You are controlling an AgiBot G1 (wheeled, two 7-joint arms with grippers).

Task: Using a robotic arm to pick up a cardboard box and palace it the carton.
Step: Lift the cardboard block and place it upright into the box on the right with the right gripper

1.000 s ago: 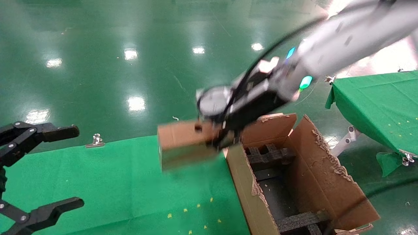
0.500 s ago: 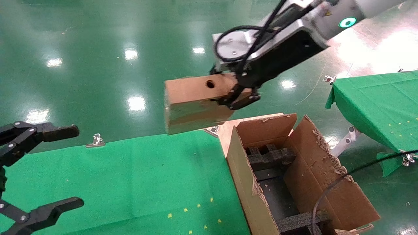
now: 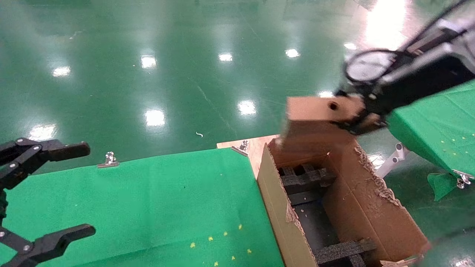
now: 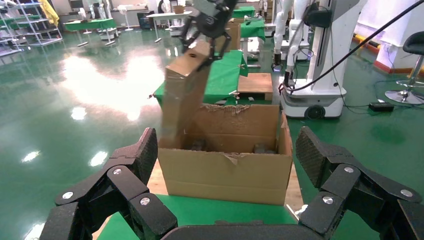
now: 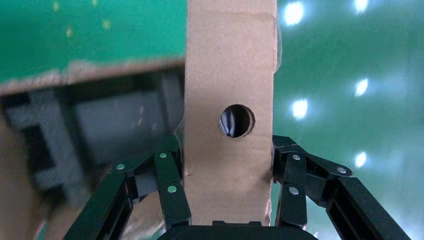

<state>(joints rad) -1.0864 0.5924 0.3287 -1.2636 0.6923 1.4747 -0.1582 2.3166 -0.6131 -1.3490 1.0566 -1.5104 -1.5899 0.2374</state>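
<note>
My right gripper (image 3: 362, 118), on the white-jointed robotic arm with the black wrist, is shut on the small brown cardboard box (image 3: 315, 122) with the round hole. It holds the box in the air above the far end of the large open carton (image 3: 271, 193), which has black foam dividers inside. In the right wrist view the fingers (image 5: 170, 185) clamp both sides of the box (image 5: 230, 75), with the carton (image 5: 100, 70) below. The left wrist view shows the box (image 4: 185, 95) hanging over the carton (image 4: 225, 175). My left gripper (image 3: 89, 189) is open and parked at the left.
A green cloth table (image 3: 148, 200) lies left of the carton, with metal clips (image 3: 108, 160) on its far edge. A wooden board (image 3: 252, 146) shows under the carton. A second green table (image 3: 438, 126) stands at the right. Other robots (image 4: 325, 60) stand behind.
My right arm lifted the box from beside the carton's left wall, then carried it right, to above the carton's far end. The left arm has not moved.
</note>
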